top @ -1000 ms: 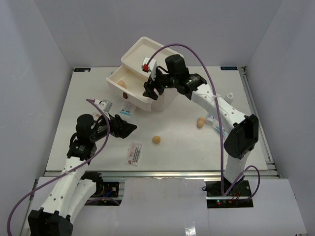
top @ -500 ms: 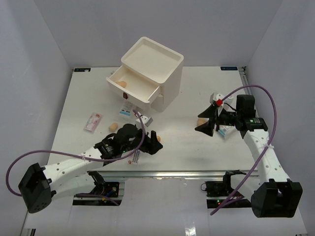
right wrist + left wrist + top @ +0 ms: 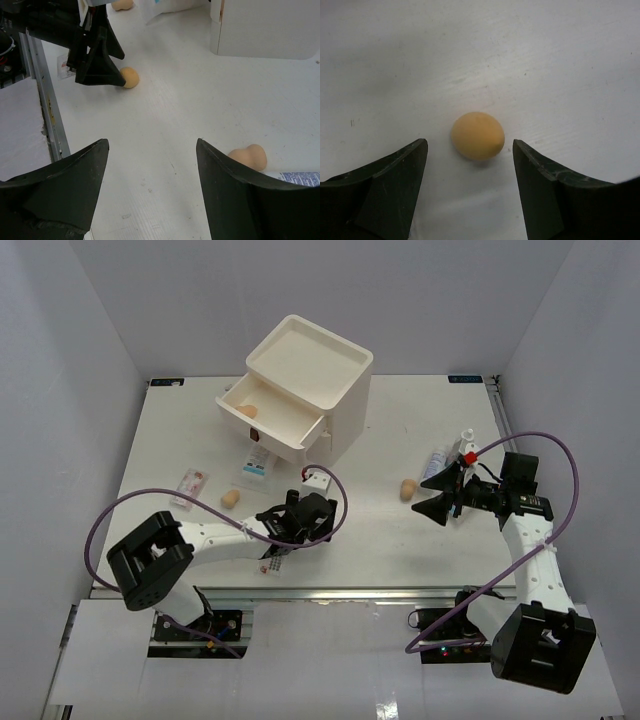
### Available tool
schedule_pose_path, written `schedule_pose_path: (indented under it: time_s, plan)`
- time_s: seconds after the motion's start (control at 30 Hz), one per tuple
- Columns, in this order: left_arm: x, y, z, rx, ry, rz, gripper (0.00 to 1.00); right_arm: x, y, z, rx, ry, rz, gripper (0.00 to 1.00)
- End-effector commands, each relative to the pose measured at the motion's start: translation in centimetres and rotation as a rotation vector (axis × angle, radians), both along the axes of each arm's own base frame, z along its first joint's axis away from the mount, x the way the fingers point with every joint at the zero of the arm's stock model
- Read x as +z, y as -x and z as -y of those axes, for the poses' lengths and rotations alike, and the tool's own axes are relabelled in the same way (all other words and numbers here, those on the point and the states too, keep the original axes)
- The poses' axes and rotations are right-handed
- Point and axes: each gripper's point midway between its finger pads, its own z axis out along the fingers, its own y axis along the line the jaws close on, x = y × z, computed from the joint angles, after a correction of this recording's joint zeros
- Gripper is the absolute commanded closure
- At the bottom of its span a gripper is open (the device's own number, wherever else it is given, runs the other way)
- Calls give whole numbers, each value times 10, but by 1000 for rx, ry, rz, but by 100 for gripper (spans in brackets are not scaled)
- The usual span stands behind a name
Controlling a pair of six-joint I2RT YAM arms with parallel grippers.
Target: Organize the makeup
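Note:
A tan sponge lies on the white table just ahead of my left gripper, which is open with a finger on each side of it. In the top view the left gripper hides this sponge. My right gripper is open and empty, just right of a second sponge, which also shows in the right wrist view. A third sponge lies at the left. A fourth sits in the open drawer. The white-blue tube and small white bottle lie behind the right gripper.
The cream drawer box stands at the back with its lower drawer pulled open. A blue-print sachet and a pink sachet lie in front of it. A pink-red sachet lies under the left arm, near the front edge.
My right arm has drawn back from the drawer box to the right side, near the sponge and tube. My left gripper has moved right to the front-middle sponge.

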Motion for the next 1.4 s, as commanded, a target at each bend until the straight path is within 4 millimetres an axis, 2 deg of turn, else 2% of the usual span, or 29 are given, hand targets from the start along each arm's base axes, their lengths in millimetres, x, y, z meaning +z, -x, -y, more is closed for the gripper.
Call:
schedule_pose_path:
  time_s: [0.0, 0.07, 0.2, 0.23, 0.3, 0.33, 0.43, 0.57, 0.7, 0.8, 0.83, 0.87, 0.97, 1.07, 1.1, 1.27, 1.37]
  plan:
    - [13, -22, 24, 1, 10, 68, 23, 10, 3, -2, 28, -23, 65, 23]
    - [7, -24, 29, -12, -8, 57, 30, 12, 4, -1, 29, -28, 72, 23]
    - [0, -24, 32, -10, -20, 40, 52, 14, 5, 0, 27, -38, 74, 23]
    - [-1, -23, 30, -7, -26, 32, 60, 14, 5, 0, 26, -38, 76, 23]
    - [-3, -21, 28, -3, -26, 23, 66, 14, 5, 0, 27, -41, 75, 23]
    - [-1, -20, 28, -4, -21, 24, 67, 15, 6, 0, 27, -42, 77, 23]
    - [5, -18, 24, -4, -13, 28, 83, 15, 6, 0, 28, -45, 77, 23]
    - [27, -12, 30, -52, 34, 29, 98, 16, 6, 0, 25, -46, 80, 23]
    - [96, -5, 44, -145, 174, 95, 100, 16, 7, 1, 22, -45, 83, 23]
    - [151, -3, 43, -165, 261, 173, 100, 17, 7, 1, 19, -44, 85, 23]
    - [184, -3, 39, -161, 305, 223, 100, 17, 7, 1, 19, -44, 85, 23]
    - [202, -6, 34, -152, 320, 258, 100, 17, 7, 1, 20, -43, 88, 23]
    - [252, -21, 15, -104, 367, 349, 100, 18, 7, 2, 16, -41, 92, 23]
    - [292, -52, -17, -27, 396, 412, 100, 19, 8, 2, 16, -40, 95, 23]
    - [302, -64, -29, 2, 401, 424, 100, 19, 8, 1, 17, -41, 96, 23]
    - [311, -117, -59, 92, 377, 409, 100, 19, 9, 1, 20, -44, 95, 23]
    - [298, -146, -67, 128, 353, 376, 98, 19, 9, 1, 18, -42, 98, 23]
